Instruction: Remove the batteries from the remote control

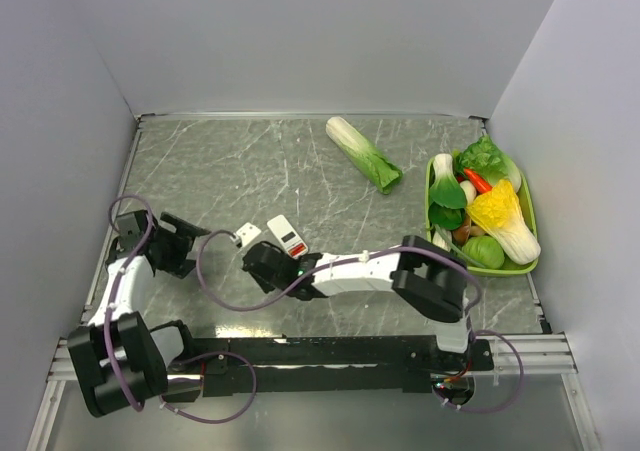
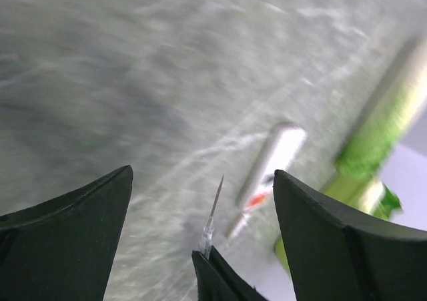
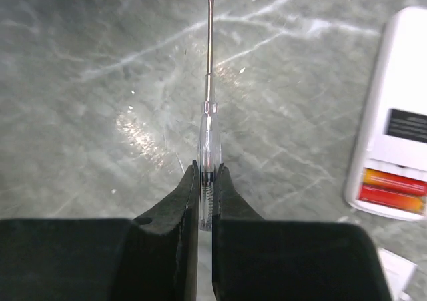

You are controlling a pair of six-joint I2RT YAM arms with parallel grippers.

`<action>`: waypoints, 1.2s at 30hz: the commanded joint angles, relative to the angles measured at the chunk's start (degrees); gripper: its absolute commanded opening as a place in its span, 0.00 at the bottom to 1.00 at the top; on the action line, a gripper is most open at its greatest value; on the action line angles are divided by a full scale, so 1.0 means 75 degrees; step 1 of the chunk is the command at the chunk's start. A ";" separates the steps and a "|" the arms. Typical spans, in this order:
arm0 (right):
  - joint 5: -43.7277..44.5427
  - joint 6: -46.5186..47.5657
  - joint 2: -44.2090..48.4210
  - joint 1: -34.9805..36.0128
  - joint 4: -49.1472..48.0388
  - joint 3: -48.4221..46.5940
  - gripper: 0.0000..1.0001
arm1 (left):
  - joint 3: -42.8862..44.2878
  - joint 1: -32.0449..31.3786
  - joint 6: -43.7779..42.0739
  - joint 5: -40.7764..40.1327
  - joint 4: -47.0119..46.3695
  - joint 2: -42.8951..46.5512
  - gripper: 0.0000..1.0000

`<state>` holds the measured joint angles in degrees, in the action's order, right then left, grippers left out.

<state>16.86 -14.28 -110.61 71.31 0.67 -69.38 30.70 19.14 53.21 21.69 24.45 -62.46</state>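
Item: battery removal, levering stage. The remote control lies flat on the table with its compartment open. Both batteries are seated side by side at its near end, neither one out yet. The small white cover piece lies loose just beside that end. Your right tool is clamped on the clear handle of a flat-blade screwdriver, whose shaft points to 12 o'clock over bare table. In the right wrist view the batteries sit at about 3 o'clock from the tool and apart from it, and the blade tip points well past them. In the top view the remote sits at roughly 1 o'clock from this tool. Your left tool has its fingers wide apart. It faces the remote, which shows edge-on and blurred at about 1 o'clock, with no contact. Next move, as judged: swing the blade toward 3 o'clock, set its tip under one battery's end and lever gently. You will likely want the left tool to steady the remote so it does not skid.
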 commanded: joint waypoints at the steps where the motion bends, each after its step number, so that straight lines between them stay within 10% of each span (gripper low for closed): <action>1: -0.0478 -0.0228 0.1024 -0.0401 -0.0312 0.0181 0.00 | -0.0248 -0.0219 -0.0017 0.1477 -0.1570 0.0557 0.90; 16: -0.1533 -0.0849 0.1997 -0.1082 -0.0827 0.0942 0.00 | -0.0519 -0.1953 0.0218 0.1702 -0.3505 0.0535 0.84; 36: -0.1323 -0.0850 0.2384 -0.1141 -0.0862 0.1236 0.00 | -0.0472 -0.3008 0.0569 0.1408 -0.3775 -0.0004 0.42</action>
<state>6.37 -21.15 -95.64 63.00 -4.67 -59.92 24.58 -2.68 57.87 33.17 -2.46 -61.63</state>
